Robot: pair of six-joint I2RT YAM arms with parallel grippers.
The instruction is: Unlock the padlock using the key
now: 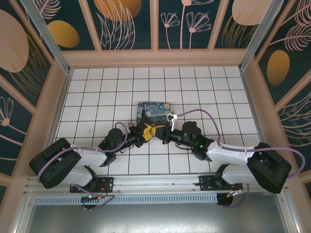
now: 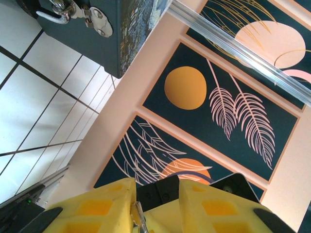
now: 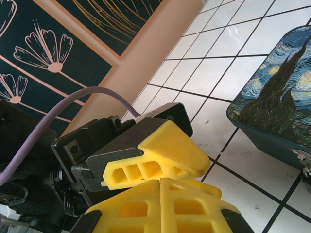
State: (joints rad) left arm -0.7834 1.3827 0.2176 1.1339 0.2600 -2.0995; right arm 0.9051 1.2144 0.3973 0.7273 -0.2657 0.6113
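Note:
My two grippers meet tip to tip in front of the swirl-painted box [image 1: 152, 110]. The left gripper [image 1: 148, 130] stands partly open, its yellow fingers [image 2: 97, 208] straddling the right gripper's tips. A thin silvery sliver, the key [image 2: 138, 216], lies against the inner face of the left-hand finger. The right gripper [image 3: 160, 187] is shut, its yellow fingers pressed together, with the left gripper's finger [image 3: 165, 153] lying over them. At the box's latch [image 2: 97, 22] a silvery curved shackle [image 2: 50, 18] shows; the padlock's dark body is cut off by the frame edge.
The box [image 3: 272, 102] stands on the white tiled floor [image 1: 209, 97] just beyond both grippers. Patterned walls [image 1: 126, 24] close in the back and both sides. A purple cable [image 3: 92, 92] loops over the right wrist.

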